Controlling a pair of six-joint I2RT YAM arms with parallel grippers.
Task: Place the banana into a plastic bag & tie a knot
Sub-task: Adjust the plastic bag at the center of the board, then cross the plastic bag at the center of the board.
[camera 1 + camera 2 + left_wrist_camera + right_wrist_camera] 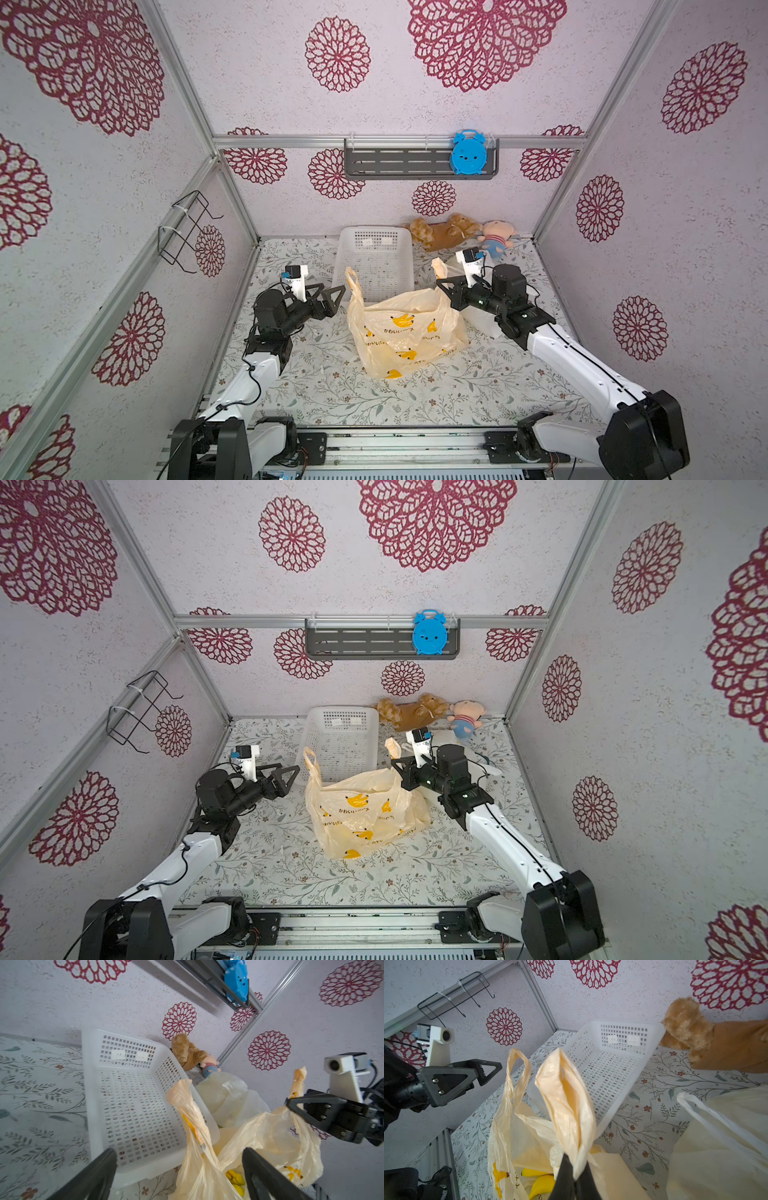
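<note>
A pale yellow plastic bag [405, 332] printed with bananas stands open in the middle of the table, seen in both top views [361, 812]. The banana [542, 1183] lies inside it, also seen in the left wrist view as yellow fruit [234, 1180]. My right gripper [441, 286] is shut on the bag's right handle [566, 1095] and holds it up. My left gripper [334, 291] is open at the bag's left side. The left handle [182, 1101] stands upright just ahead of its spread fingers, apart from them.
A white perforated basket [374, 237] lies behind the bag. A brown teddy bear [440, 230] and a small doll [496, 237] rest at the back wall. A second whitish bag [482, 320] lies under my right arm. A wire rack [187, 232] hangs on the left wall.
</note>
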